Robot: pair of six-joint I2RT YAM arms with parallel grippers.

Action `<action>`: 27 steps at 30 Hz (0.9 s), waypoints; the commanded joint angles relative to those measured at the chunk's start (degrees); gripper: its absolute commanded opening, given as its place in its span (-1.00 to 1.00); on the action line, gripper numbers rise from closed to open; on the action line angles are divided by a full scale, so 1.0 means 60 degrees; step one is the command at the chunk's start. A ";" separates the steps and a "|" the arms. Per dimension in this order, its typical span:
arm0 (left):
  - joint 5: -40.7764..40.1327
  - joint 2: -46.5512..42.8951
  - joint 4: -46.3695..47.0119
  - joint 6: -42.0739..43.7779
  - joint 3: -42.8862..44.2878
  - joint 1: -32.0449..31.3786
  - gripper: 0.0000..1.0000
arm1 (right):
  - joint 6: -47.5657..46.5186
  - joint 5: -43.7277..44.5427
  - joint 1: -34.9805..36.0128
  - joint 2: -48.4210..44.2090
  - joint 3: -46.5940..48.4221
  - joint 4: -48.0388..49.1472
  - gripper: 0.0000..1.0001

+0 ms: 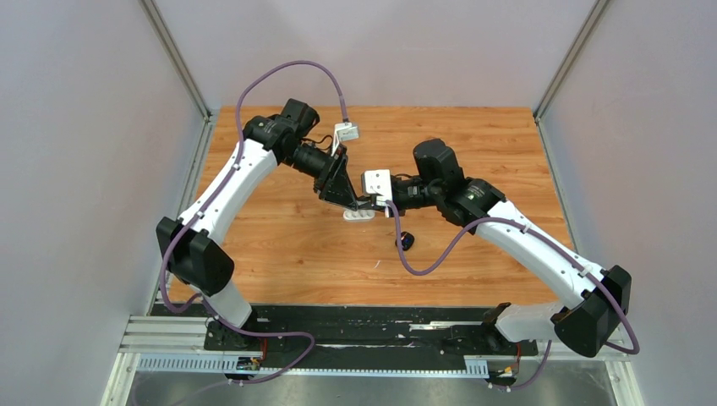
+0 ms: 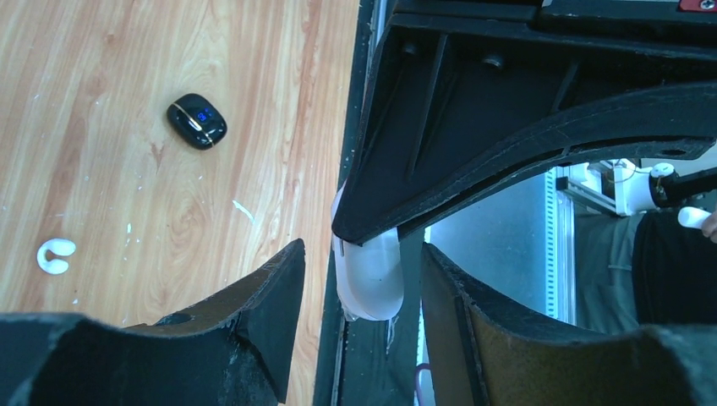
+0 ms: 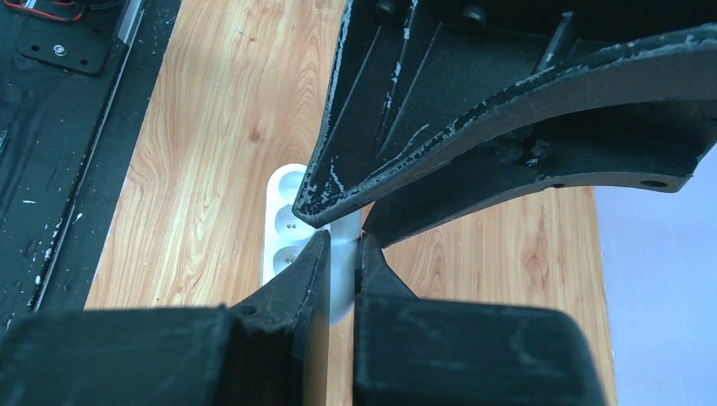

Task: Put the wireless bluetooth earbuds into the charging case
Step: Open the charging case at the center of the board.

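- Bench (image 1: 279,245): light wood-grain top with both arms reaching in over its middle, their claws meeting tip to tip.
- White charging case (image 3: 283,222): held open in the air by the right claw, above the bench centre. At least three moulded wells face up, with small contact dots showing in them. The lid stands up from the base.
- Right claw (image 3: 343,245): jaws narrow, pinched on the thin white lid of the white charging case, one finger on each face.
- Left claw (image 2: 363,254): jaws partly apart, straddling the white case. In the left wrist view a gap shows on either side of the white shell, so no grip can be seen.
- White earbud (image 2: 55,255): a small C-shaped piece lying loose on the wood, well apart from both claws and outside the case.
- Black case (image 2: 197,121): pebble-shaped, glossy and closed, with a blue light on top. It sits on the bench below the white case, on the robot's side of it, touching nothing.
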 commanded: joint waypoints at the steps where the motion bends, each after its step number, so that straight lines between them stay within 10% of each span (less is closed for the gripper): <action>1: 0.0376 0.0084 -0.0566 0.0779 0.0452 -0.0054 0.19 | 0.0019 -0.0132 0.0050 -0.0156 0.0026 0.0306 -1.00; 13: 0.0419 0.0240 -0.0487 0.0817 0.0536 -0.0105 -0.04 | 0.0311 -0.0209 0.0065 -0.0170 0.0018 0.0393 -1.00; 21: 0.0884 0.0273 -0.0468 0.0966 0.0594 -0.0106 -0.74 | 0.0286 -0.0167 0.0070 -0.0237 -0.0127 0.0403 -1.00; 27: 0.0603 0.0066 -0.0548 0.1191 0.0533 -0.0095 -1.00 | 0.0840 0.0481 0.0036 -0.0538 0.0160 0.0412 -0.59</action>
